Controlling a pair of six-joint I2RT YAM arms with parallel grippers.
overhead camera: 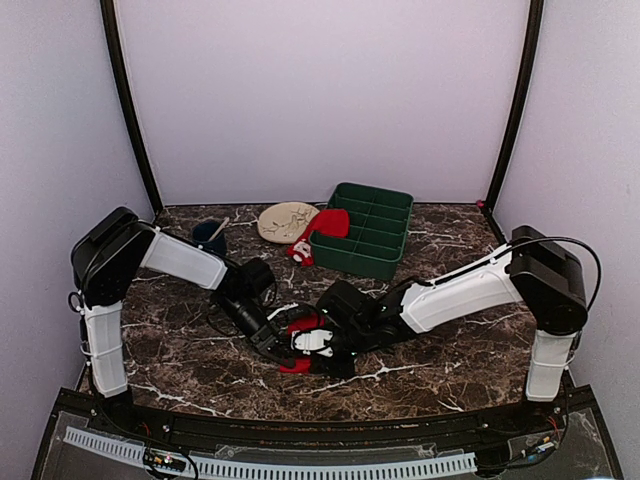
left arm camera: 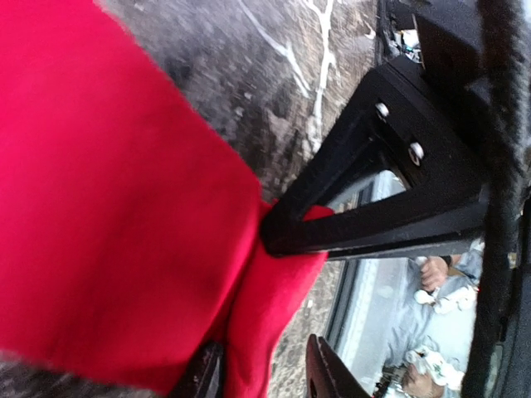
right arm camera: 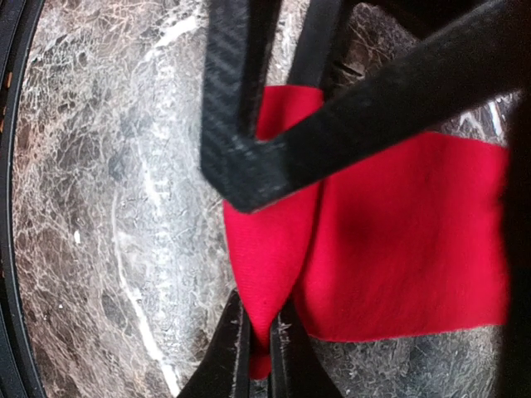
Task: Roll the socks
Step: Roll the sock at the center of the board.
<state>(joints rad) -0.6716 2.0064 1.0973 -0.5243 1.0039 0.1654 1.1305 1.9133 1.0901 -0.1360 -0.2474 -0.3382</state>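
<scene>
Right gripper [right arm camera: 261,336] is clenched on a pinched fold of one red sock [right arm camera: 398,240], which lies on the marble table [overhead camera: 450,365] near its centre. Left gripper [left arm camera: 261,361] meets it from the opposite side. Its jaws stand apart around the same fold, one finger against the fabric and the other clear of it. Farther back, the second sock [overhead camera: 328,224] drapes over the near-left corner of a green compartment tray [overhead camera: 380,240], its white-patterned end on the table. A pale plate [overhead camera: 285,220] and a dark cup [overhead camera: 208,236] sit left of the tray.
</scene>
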